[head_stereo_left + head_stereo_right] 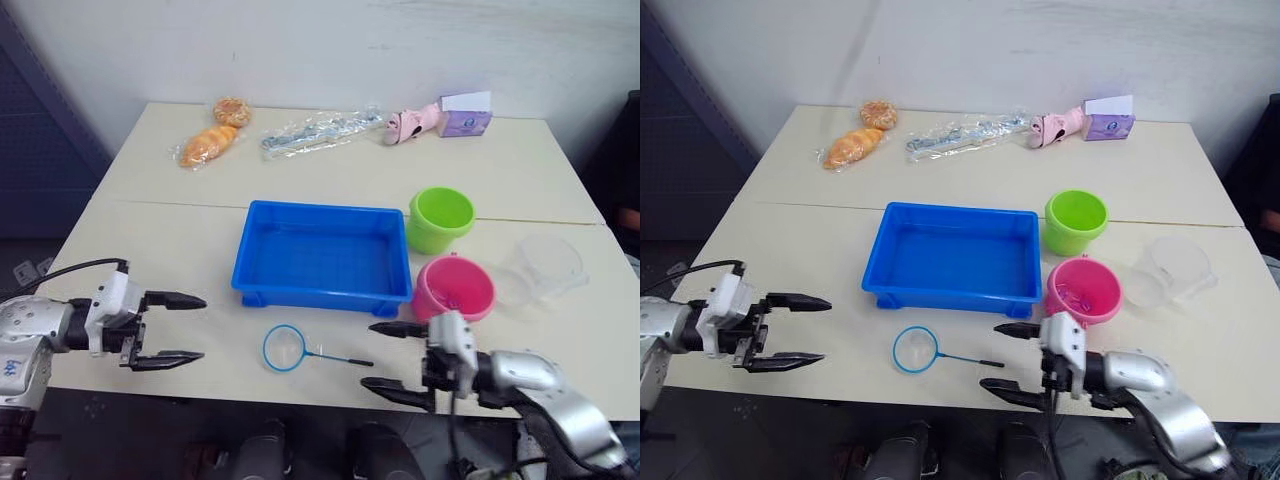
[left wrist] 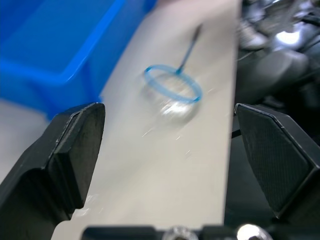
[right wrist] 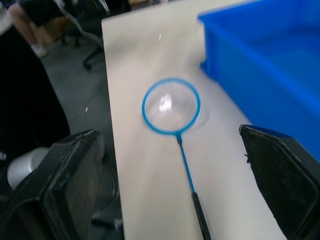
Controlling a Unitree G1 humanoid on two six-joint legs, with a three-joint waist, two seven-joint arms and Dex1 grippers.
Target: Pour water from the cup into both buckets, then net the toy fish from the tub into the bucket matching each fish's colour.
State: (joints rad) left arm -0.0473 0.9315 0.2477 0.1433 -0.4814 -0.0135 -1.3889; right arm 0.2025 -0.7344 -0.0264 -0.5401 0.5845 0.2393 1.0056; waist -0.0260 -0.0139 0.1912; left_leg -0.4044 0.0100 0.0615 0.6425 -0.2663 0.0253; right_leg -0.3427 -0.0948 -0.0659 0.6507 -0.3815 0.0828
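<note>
The blue tub (image 1: 322, 258) sits mid-table, its floor plain blue; no toy fish show in it. Right of it stand the lime green bucket (image 1: 440, 218) and, nearer me, the pink bucket (image 1: 454, 287) with small unclear shapes inside. Further right, the clear cup (image 1: 545, 268) stands upright. A small blue-rimmed net (image 1: 285, 348) lies flat in front of the tub, its handle pointing right. My left gripper (image 1: 200, 327) is open at the table's front left, well left of the net. My right gripper (image 1: 368, 355) is open above the table near the handle's end. The right wrist view shows the net (image 3: 171, 105) lying ahead.
At the far edge of the table lie two bagged breads (image 1: 210, 145), a clear plastic bag (image 1: 320, 130), a pink toy (image 1: 412, 123) and a purple box (image 1: 465, 118). Both grippers hover at the table's front edge.
</note>
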